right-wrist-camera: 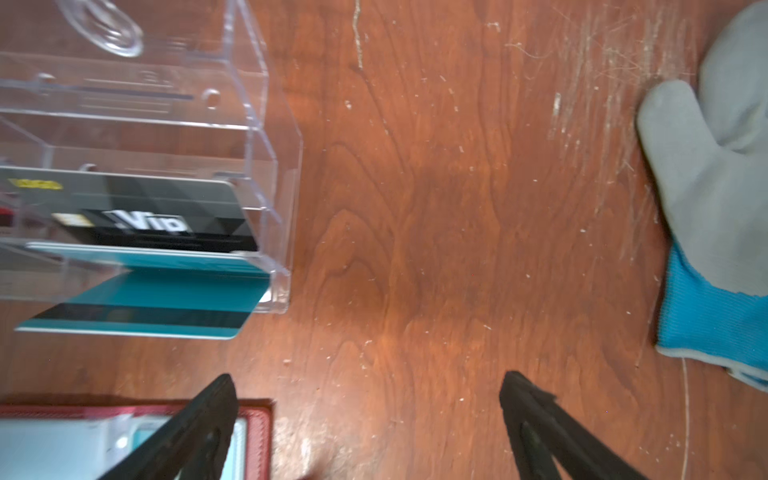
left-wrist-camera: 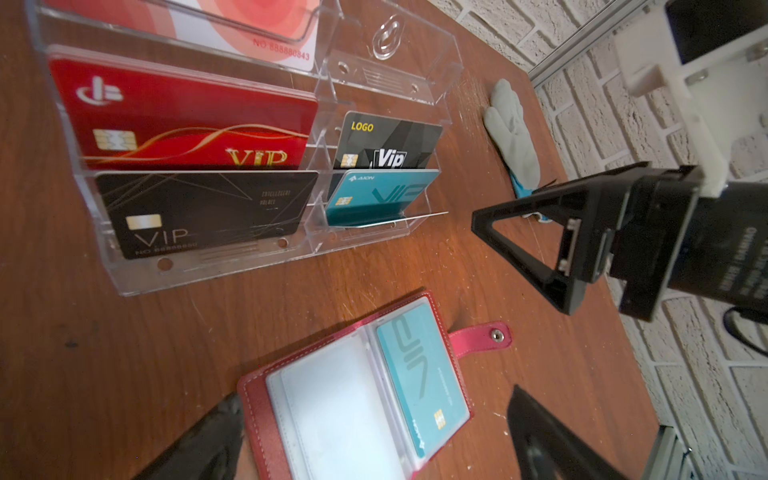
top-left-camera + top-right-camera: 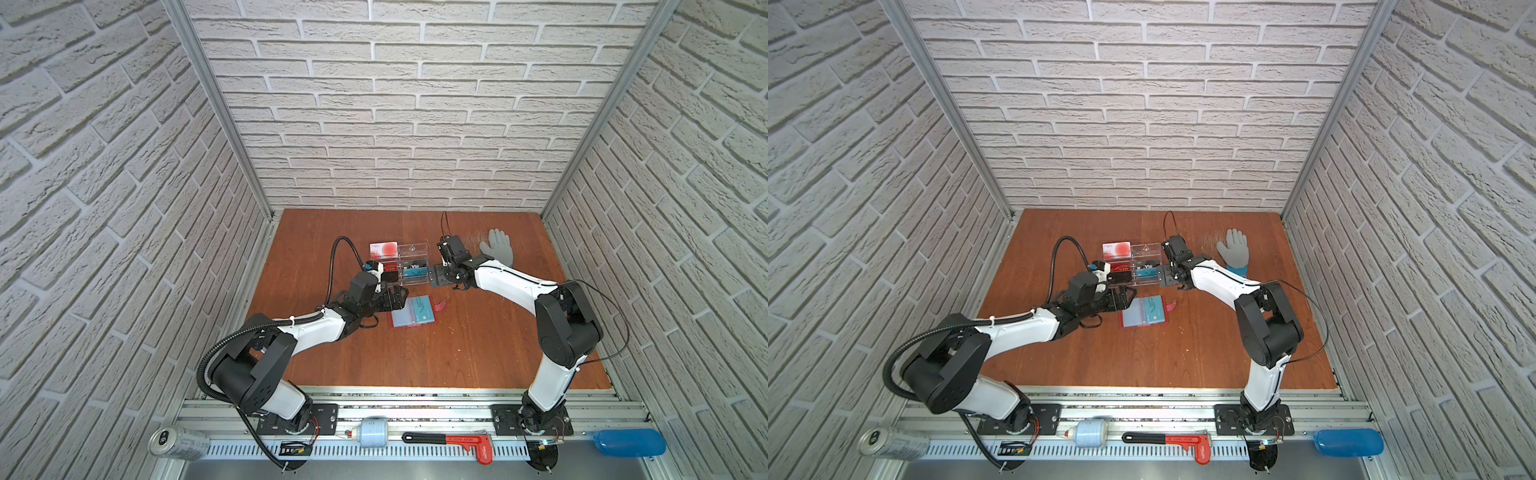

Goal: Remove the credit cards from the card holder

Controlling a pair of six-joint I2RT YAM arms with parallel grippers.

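Far left: left gripper (image 3: 398, 302), jaws spread as wide as they go, empty, low at the left edge of the card holder (image 3: 413, 312), one fingertip just beside the red cover in the left wrist view.

Next along, flat on the tabletop (image 3: 457, 353): the card holder itself, lying open with pale sleeves up and snap tab (image 2: 494, 334) sticking out to the right. In the right-hand sleeve, a teal credit card (image 2: 419, 374), face up. Left-hand sleeve (image 2: 320, 399) frosted, contents impossible to tell.

Probably light, stiff and slick, sitting snug in soft plastic, so likely to drag the whole holder along unless pinned. Best to press one gripper on the red cover or the frosted sleeve, then pinch the card's exposed short edge with the other gripper and pull along the sleeve. Open side of the sleeve not discernible.

Farther back, a clear acrylic stand (image 2: 199, 274) of printed VIP cards, and at its front foot a teal card with a dark stripe (image 1: 137, 320).

Right of that, beside the stand's end: right gripper (image 1: 368, 380), likewise wide open and empty, over bare wood. Farthest right, a grey glove (image 1: 706, 178).
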